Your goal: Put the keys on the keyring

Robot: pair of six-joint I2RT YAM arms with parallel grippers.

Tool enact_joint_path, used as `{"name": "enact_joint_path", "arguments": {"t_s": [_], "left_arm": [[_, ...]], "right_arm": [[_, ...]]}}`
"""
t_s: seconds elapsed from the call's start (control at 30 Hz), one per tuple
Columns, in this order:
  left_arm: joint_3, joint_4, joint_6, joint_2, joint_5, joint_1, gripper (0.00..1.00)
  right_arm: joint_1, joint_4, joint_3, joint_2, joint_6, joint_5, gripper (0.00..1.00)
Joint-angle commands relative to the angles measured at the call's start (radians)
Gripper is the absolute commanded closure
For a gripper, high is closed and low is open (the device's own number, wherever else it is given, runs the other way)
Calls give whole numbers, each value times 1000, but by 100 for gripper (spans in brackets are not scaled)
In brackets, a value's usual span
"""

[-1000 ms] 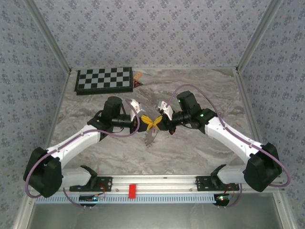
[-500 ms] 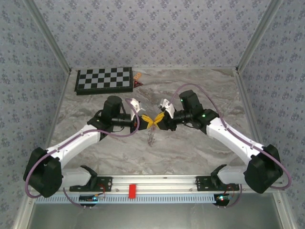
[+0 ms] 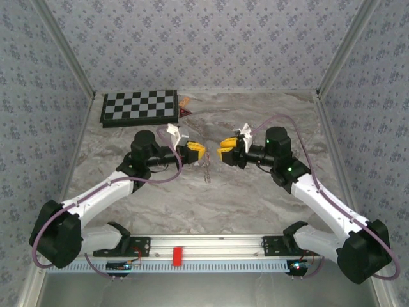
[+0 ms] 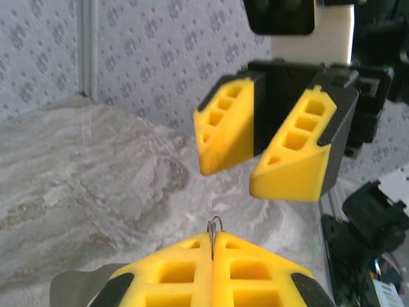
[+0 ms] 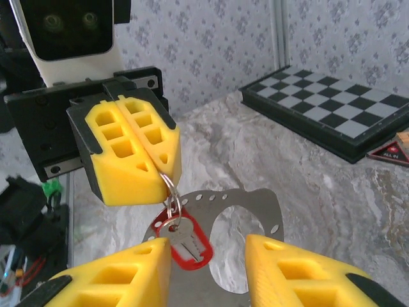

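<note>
Clamping keyring (image 5: 171, 192) in fully closed left gripper (image 5: 163, 167), dangling silver key (image 5: 186, 243) and red tag from it above marble table (image 5: 307, 192). Holding right gripper (image 3: 224, 148) parted, empty, facing the left one, near, not touching.

Chessboard (image 3: 139, 107) lies flat on the marble table (image 3: 255, 192). Small triangular piece (image 3: 185, 112) just right of it, red block (image 3: 177, 255) well nearer.

Key (image 5: 181, 241) hangs from keyring (image 5: 170, 192) beneath left end effector (image 5: 163, 167).
</note>
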Motion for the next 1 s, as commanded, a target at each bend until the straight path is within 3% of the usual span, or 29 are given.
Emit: {"name": "enact_joint_path", "arguments": {"t_s": [0.0,0.2,0.9,0.97], "left_arm": [[-4,186,-76,-10,-41,-3,100],[-20,282,-118,0,-91,-18,100],[-46,364,-148,-15,-132,-37,100],[-46,356,-144,-21,-133,-37,100]], "right_arm": [[-3,138,-10,-10,114,-6,64],[-11,254,7,43,239,-77,62],[-31,447,-6,104,386,-104,62],[-30,461,-6,112,397,-119,66]]}}
